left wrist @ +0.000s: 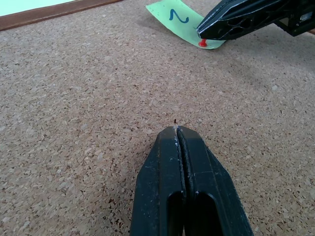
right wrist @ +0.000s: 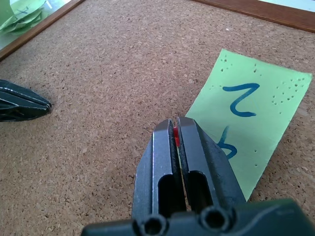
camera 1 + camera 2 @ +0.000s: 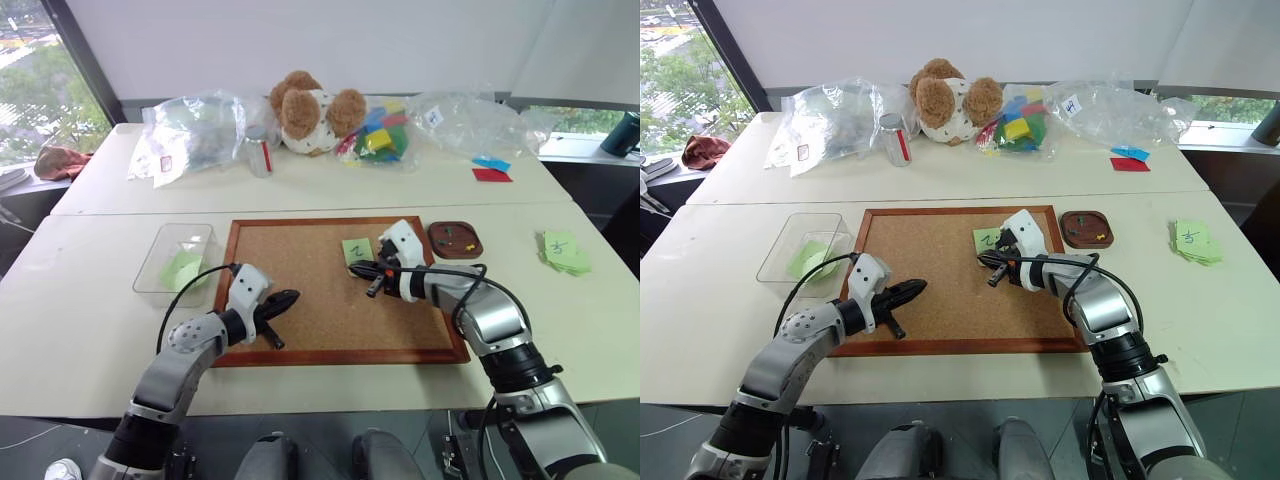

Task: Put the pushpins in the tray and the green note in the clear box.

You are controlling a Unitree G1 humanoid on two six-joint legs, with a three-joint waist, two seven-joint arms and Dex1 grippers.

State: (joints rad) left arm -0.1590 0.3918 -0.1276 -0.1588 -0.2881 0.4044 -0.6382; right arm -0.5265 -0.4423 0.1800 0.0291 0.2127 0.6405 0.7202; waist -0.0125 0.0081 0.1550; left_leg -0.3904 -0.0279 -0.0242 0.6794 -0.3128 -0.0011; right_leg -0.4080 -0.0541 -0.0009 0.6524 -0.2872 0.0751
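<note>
White tables hold a cork board (image 3: 330,290) with a wood frame. On the board lies the green note (image 3: 357,251), and a red pin (image 1: 202,43) sticks in its near edge. The right gripper (image 2: 175,129) sits right at that edge, and its two fingers are closed on the red pin, whose red head shows between the tips. The left gripper (image 1: 176,129) rests low over the bare cork, well apart from the note, with its fingers pressed together and nothing in them. Just past the right side of the board sits the tray (image 3: 455,240), with a few tiny pins (image 3: 459,236) in it. By the left side of the board sits the clear box (image 3: 165,257), with green paper (image 3: 183,270) inside. Far to the right on the table lies a stack of green notes (image 3: 563,251).
</note>
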